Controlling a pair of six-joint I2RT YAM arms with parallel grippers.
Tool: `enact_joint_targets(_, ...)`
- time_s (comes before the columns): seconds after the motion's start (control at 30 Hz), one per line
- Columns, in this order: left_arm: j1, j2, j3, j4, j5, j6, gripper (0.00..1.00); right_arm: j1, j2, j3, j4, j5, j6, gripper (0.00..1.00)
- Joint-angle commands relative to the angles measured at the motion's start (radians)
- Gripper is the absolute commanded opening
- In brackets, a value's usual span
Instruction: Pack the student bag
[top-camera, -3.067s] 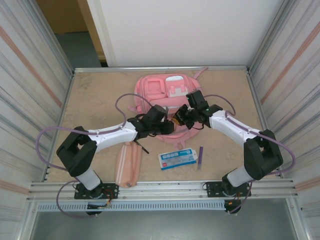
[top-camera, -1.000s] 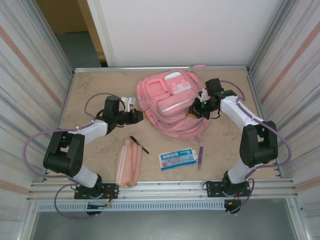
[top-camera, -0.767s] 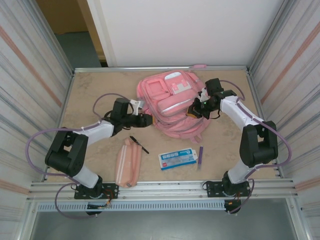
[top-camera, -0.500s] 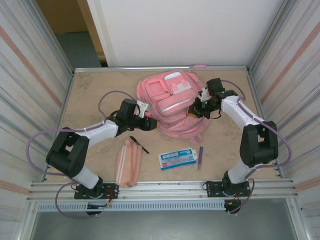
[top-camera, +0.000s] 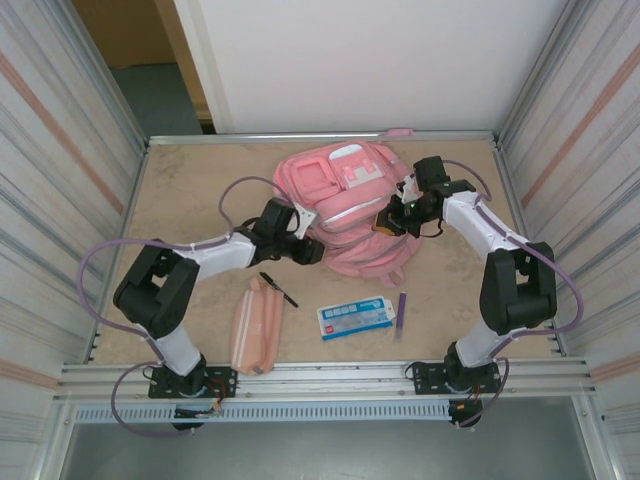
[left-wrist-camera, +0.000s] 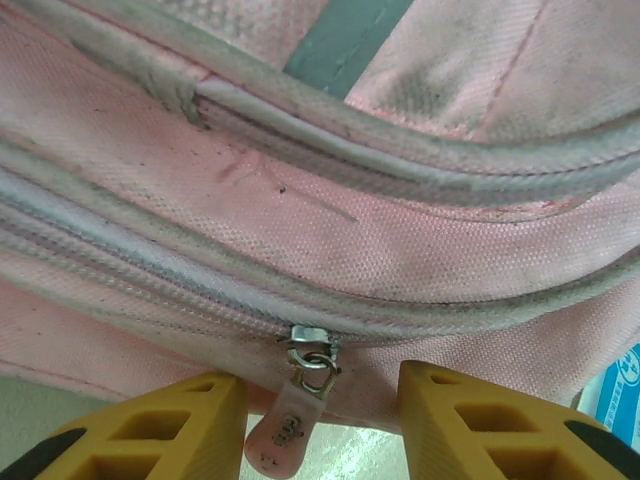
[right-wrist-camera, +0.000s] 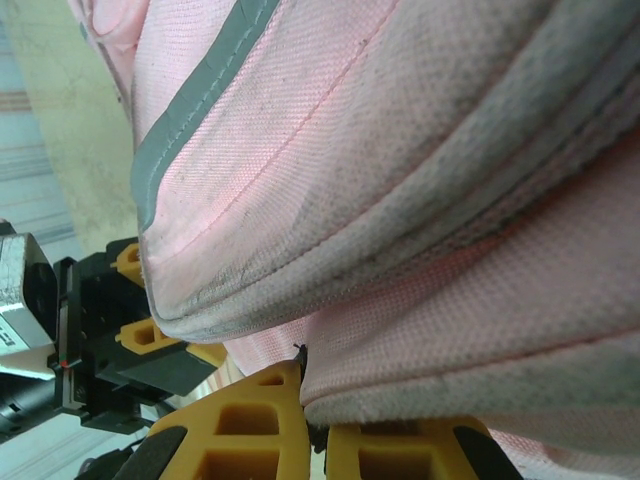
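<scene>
Now | step: unzipping student bag (top-camera: 345, 210) at tabletop's (top-camera: 190, 190) far edge | left gripper (left-wrist-camera: 320, 385) parted around zip pull (left-wrist-camera: 288, 428) | right gripper (right-wrist-camera: 315, 405) pinching bag fabric | next: likely close on pull, drag zip

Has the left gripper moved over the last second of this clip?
Yes. Against the unmoved salmon-pink fabric pencil case, the left gripper has shifted rightward, reaching the near-left edge of the large pink fabric backpack.
</scene>
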Motion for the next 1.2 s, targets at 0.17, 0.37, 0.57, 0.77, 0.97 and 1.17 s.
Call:
enact_joint_targets(0.17, -0.030, -0.004, 0.009, -0.037, -0.193, 0.038, 0.27, 0.002, -0.067, -0.004, -0.030, -0.065, -0.050, 0.00)
enact_joint_targets(0.37, -0.028, -0.014, 0.031, -0.080, -0.225, 0.082, 0.09, 0.002, -0.081, 0.005, -0.046, -0.061, -0.064, 0.00)
enact_joint_targets(0.57, -0.012, -0.091, -0.019, -0.053, -0.161, 0.139, 0.00, 0.002, -0.088, 0.015, -0.080, -0.039, -0.119, 0.00)
enact_joint_targets(0.77, 0.105, -0.141, -0.061, -0.013, -0.019, 0.111, 0.00, 0.001, -0.110, 0.005, -0.107, -0.009, -0.203, 0.00)
enact_joint_targets(0.97, 0.166, -0.138, -0.045, -0.025, -0.031, 0.195, 0.00, 0.004, -0.142, -0.002, -0.103, -0.042, -0.246, 0.00)
enact_joint_targets(1.17, 0.275, -0.013, 0.074, -0.087, -0.058, 0.118, 0.00, 0.030, -0.163, -0.006, -0.096, -0.071, -0.271, 0.00)
